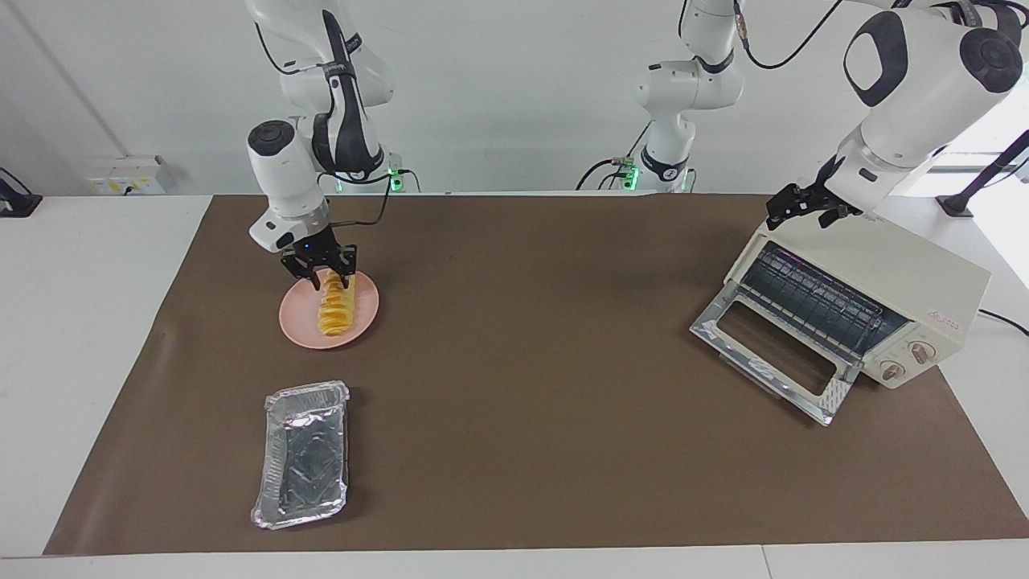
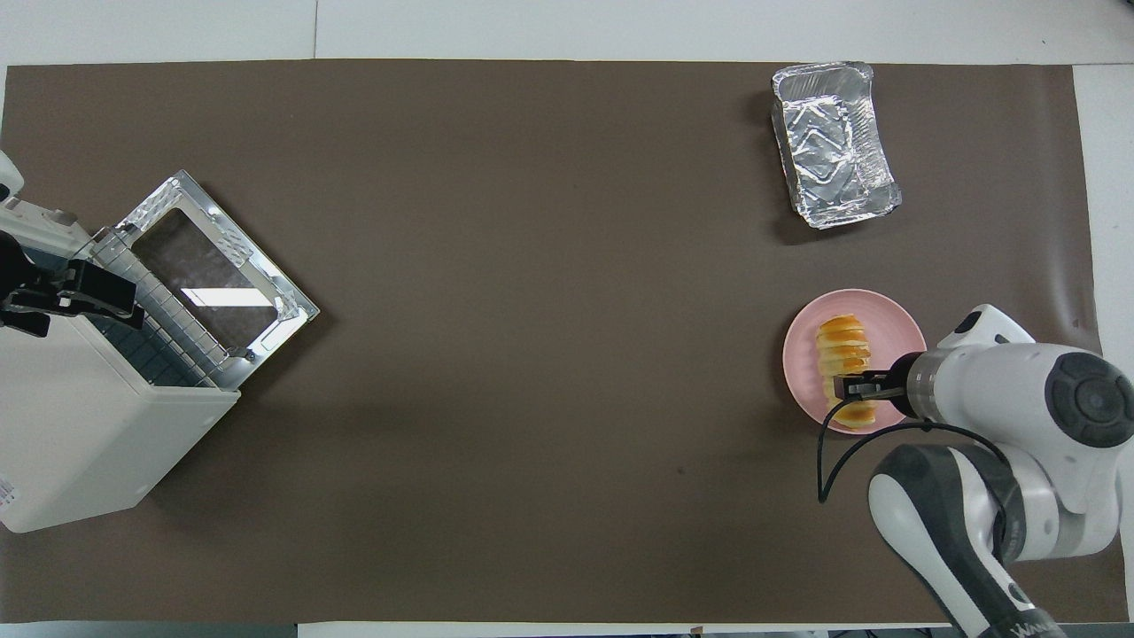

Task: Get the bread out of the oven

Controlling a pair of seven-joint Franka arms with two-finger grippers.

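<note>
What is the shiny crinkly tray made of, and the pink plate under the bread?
The tray looks like thin aluminium foil: silvery, wrinkled, mirror-bright. The pink plate looks like matte plastic or glazed ceramic; its smooth, even surface leaves that open. The bread lies on it.

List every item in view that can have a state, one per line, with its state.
Oven: door dropped open, rack bare.
Bread: lying on the plate, out of the oven.
Plate: flat on the mat, holding the bread.
Foil tray: upright, nothing in it.
Right gripper: jaws astride the bread's end over the plate.
Left gripper: waiting over the oven's top.
</note>
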